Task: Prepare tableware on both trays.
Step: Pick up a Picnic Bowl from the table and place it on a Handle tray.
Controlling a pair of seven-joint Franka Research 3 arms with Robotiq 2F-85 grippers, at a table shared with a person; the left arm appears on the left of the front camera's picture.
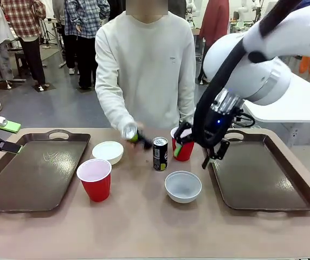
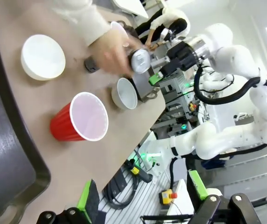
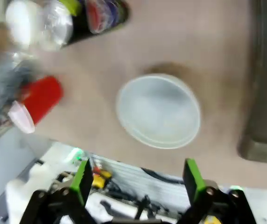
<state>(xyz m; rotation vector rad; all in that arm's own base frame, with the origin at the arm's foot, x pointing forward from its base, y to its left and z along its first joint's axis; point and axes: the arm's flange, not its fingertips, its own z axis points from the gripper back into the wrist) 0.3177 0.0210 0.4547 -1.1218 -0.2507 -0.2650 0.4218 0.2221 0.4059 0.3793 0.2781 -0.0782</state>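
Two dark brown trays lie at the left (image 1: 36, 173) and right (image 1: 263, 181). Between them stand a red cup (image 1: 95, 179), a white bowl (image 1: 108, 151), an upright dark can (image 1: 160, 153) and a second bowl (image 1: 183, 186). The person's hand (image 1: 123, 125) holds a second can (image 1: 132, 134) tilted above the table. My right gripper (image 1: 195, 153) hangs open beside the other red cup (image 1: 185, 150), nothing between its fingers; below it lies the bowl (image 3: 158, 112). My left gripper (image 1: 6, 136) is open over the left tray's far corner, its fingers (image 2: 89, 200) spread and empty.
The person stands at the far side, close to the table's middle. The left wrist view looks across the left tray's rim (image 2: 28, 158), the red cup (image 2: 80, 122) and both bowls towards the right arm (image 2: 227, 51). A white table (image 1: 301, 103) stands at the back right.
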